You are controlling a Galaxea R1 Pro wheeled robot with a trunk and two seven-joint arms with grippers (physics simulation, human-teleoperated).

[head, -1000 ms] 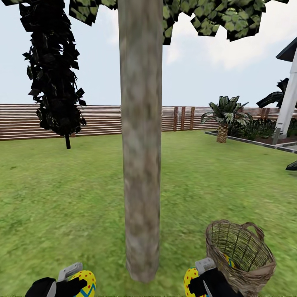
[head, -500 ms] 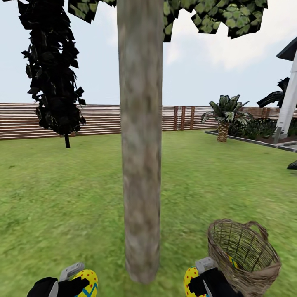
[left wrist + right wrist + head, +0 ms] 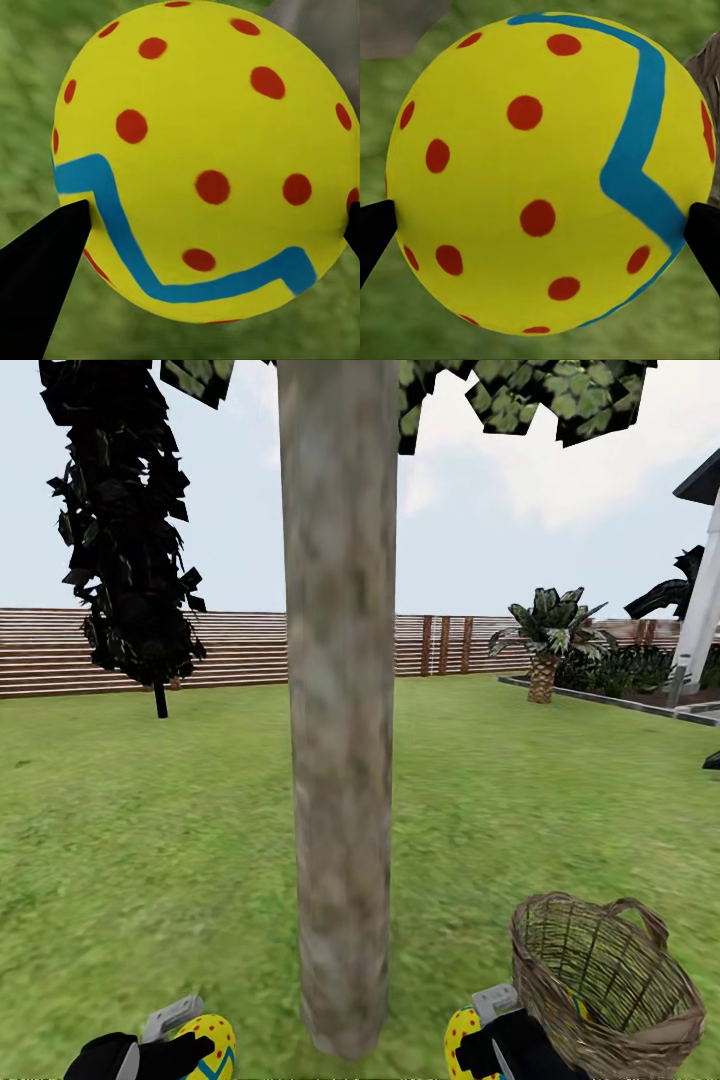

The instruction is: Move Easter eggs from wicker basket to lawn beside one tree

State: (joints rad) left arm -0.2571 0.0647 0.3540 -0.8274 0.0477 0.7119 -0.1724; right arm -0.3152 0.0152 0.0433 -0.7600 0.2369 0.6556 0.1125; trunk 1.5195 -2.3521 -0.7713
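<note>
At 7 o'clock in the head view the left gripper pinches one red-dotted yellow egg; at 5 o'clock the right gripper pinches a second egg. Just beside it, the round open-weave wicker basket stands on the grass, a third egg showing through its weave. The thick mottled trunk rises between the grippers at 12 o'clock. Behind it lie the lawn, one black-leaved tree at 10 o'clock, a palm at 2 o'clock and the slatted fence.

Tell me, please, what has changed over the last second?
The view has crept closer to the tree, whose trunk looks wider, and the wicker basket sits slightly lower and further right. That is camera motion. Both pincers hold their eggs as before: left and right.
</note>
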